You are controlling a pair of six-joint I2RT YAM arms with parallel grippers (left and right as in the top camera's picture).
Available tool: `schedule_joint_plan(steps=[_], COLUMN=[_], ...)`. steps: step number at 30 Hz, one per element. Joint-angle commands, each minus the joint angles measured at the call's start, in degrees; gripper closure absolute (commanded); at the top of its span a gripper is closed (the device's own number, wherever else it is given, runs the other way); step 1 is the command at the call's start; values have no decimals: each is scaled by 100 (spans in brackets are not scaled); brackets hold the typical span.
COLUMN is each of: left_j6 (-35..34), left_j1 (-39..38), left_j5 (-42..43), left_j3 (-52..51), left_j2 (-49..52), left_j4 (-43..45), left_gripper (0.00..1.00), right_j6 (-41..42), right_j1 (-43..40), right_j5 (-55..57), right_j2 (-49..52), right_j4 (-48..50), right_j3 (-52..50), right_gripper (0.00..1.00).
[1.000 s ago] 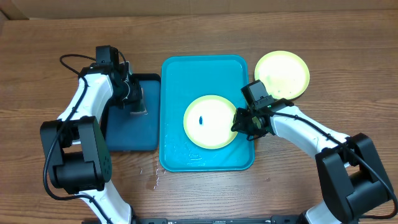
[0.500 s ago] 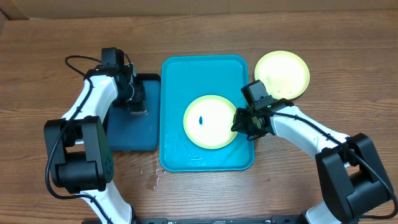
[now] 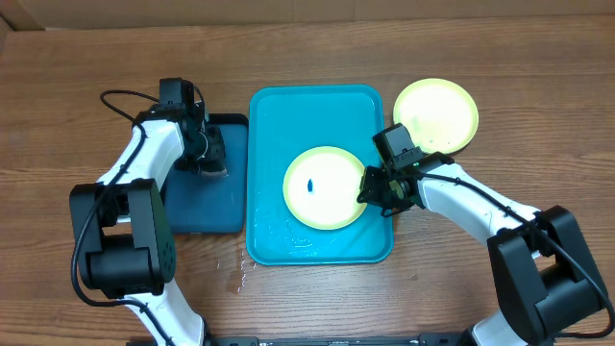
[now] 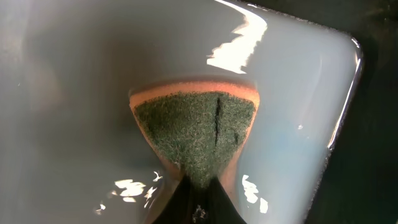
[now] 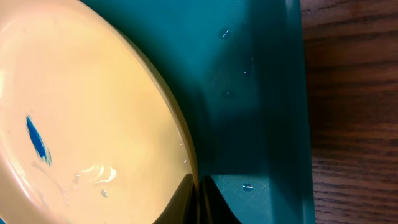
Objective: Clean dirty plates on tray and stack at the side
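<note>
Now gripping plate point(image 3: 325, 187) rim at 3 o'clock with shut right pincer point(image 3: 369, 188), likely steadying it in tray point(image 3: 288, 115) for scrubbing; clamping sponge point(image 4: 194, 134) in left pincer point(image 3: 209, 159) over navy tray point(image 3: 207, 211) at 9 o'clock.

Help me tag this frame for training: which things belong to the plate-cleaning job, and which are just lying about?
Job:
large turquoise plastic tray
smudged round yellow-green plastic plate on it, rim in the right hand
matching plate beside the tray
green-and-orange sponge in the left hand
dark navy plastic tray under the sponge

Lying about:
water drops on the wooden table
</note>
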Motion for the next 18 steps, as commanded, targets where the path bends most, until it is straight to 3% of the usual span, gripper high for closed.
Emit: schedule_joint_plan(steps=[1,6,18], left_j6=[101,350,1091], left_j1=[11,232,229], left_j5=[-59,-35,-13], left_j3=[9,258,245], left_j2=[31,-275,-1233], left_j4=[-68,-643,-1082], left_gripper=[96,96,96], right_j6=[4,4,4], right_j1=[0,0,2], right_j5=[0,-247,-675], right_j2=[7,7,7], right_j4=[35,37,35], right_j3=[-44,-44,-44], right_gripper=[96,96,96])
